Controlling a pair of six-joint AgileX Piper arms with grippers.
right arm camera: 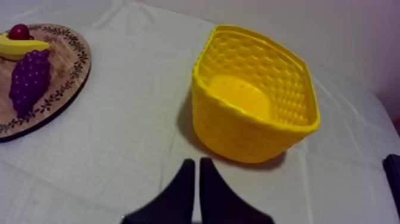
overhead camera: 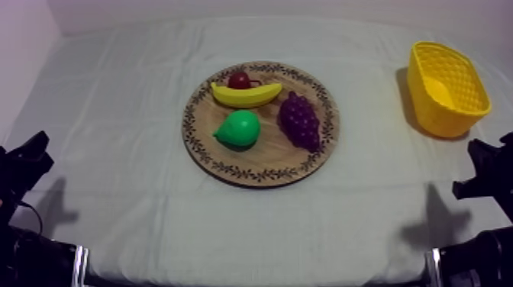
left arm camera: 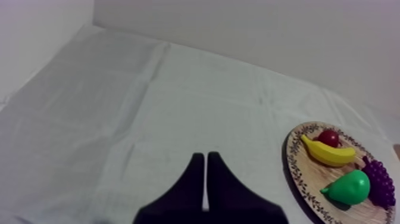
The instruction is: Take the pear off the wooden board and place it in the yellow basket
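Pear on wooden board, beside grapes. Left gripper, right gripper: pressed together, empty. Recommended: spread right gripper, grasp pear's broad body clear of grapes; yellow basket on right.

Dim, soft light with a mauve tinge. The basket throws a shadow leftward; fainter grey shadows lie on the cloth at both near corners.
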